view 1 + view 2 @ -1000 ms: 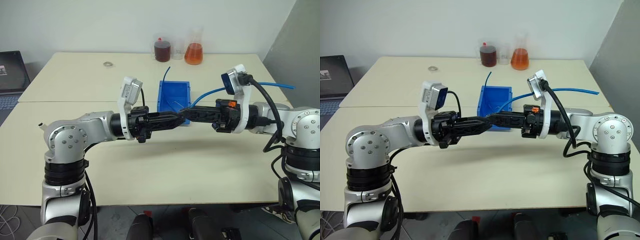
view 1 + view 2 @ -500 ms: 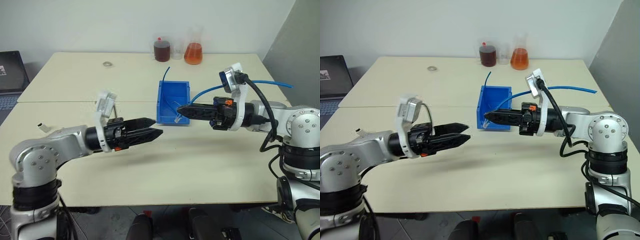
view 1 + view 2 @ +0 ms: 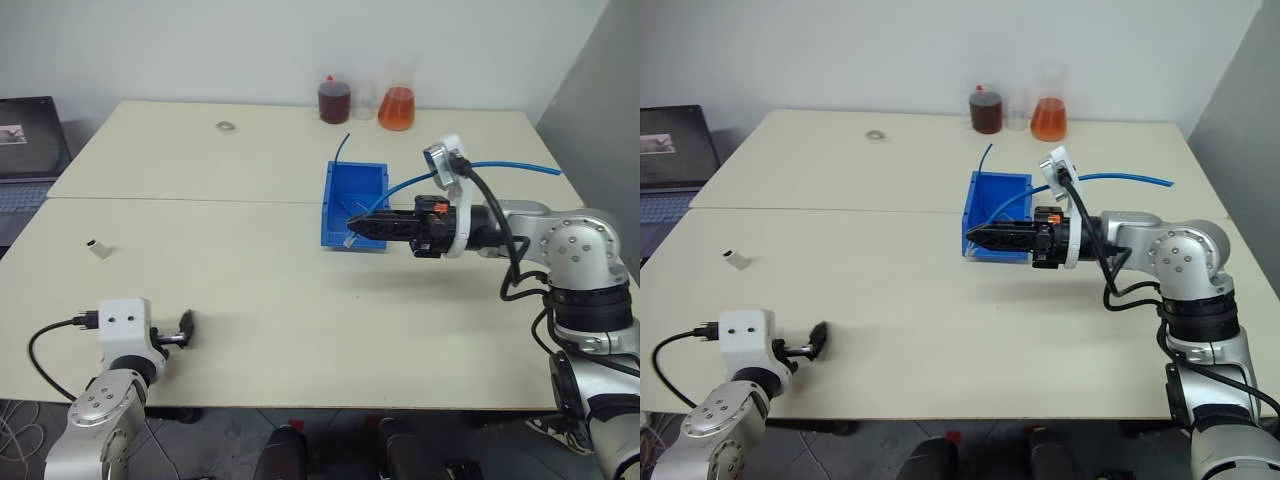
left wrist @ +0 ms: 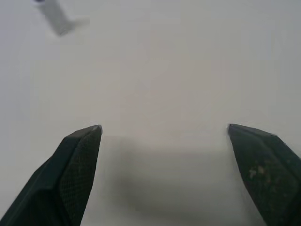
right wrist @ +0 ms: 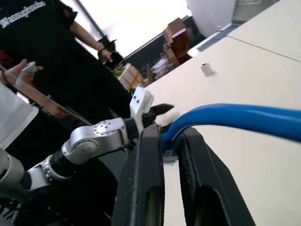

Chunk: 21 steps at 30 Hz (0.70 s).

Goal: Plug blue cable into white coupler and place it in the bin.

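Blue cable (image 3: pixel 500 167) — pinched near its plug end in my closed right gripper (image 3: pixel 352 227), held by the bin (image 3: pixel 353 205) for the coupler to be plugged on. White coupler (image 3: pixel 98 249) (unplugged) lies well apart near my left gripper (image 4: pixel 164 141), spread wide and empty.

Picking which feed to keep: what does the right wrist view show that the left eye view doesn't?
Right wrist view adds: people standing past the table, and a close look at the blue cable pinched in the right gripper. Left eye view adds: the blue bin, two flasks, a laptop. Both share: the blue cable, that gripper, and the white coupler lying on the table.
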Tool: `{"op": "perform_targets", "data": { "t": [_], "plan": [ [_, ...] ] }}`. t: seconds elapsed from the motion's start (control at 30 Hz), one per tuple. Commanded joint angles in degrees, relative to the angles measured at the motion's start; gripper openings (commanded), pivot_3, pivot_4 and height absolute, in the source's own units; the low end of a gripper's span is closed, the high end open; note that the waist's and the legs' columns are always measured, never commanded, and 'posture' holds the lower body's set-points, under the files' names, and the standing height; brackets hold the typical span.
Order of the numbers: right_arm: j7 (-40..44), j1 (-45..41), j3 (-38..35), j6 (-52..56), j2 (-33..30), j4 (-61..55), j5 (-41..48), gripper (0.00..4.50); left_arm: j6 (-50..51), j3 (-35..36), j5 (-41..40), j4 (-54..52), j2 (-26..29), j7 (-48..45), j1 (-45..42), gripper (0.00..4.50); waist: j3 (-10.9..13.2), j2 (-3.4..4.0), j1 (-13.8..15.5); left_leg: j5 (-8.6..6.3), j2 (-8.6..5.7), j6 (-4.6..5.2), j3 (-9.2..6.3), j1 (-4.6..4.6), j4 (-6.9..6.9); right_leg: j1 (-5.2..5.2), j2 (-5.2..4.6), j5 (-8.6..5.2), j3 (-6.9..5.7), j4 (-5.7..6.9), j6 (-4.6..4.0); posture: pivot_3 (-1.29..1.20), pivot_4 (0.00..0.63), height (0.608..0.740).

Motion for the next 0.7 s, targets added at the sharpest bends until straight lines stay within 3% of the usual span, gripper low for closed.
{"op": "perform_targets", "data": {
  "t": [0.03, 0.37, 0.7],
  "plan": [
    [3.0, -2.3, -0.2, -1.5, 0.4, 0.5, -2.0, 0.14, -2.1, 2.1, 3.4, 6.2, -1.8, 5.8, -7.2, 4.46, 0.0, -0.02, 0.0, 0.00, -0.01, 0.00, 0.01, 0.00, 0.03, 0.04, -0.01, 0.03, 0.02, -0.03, 0.04, 0.00, 0.150, 0.740],
    [4.0, -2.0, -0.2, -1.3, 1.1, -0.4, -5.7, 0.14, -8.7, 6.6, 6.0, 29.6, 0.3, 11.6, -23.4, 4.46, 0.0, -0.07, -0.5, -0.01, -0.01, -0.01, 0.06, -0.01, 0.02, 0.01, -0.05, 0.09, 0.05, 0.03, 0.04, 0.00, 0.150, 0.740],
    [2.4, -1.1, -1.8, 0.3, 1.2, -3.0, -5.9, 0.14, -19.0, 8.0, 2.1, 57.8, 6.7, 2.4, -38.6, 4.46, 0.0, -0.07, -0.3, 0.00, -0.05, -0.02, 0.00, -0.02, 0.03, 0.01, -0.08, 0.09, -0.10, 0.05, 0.04, 0.00, 0.150, 0.740]
  ]
}}
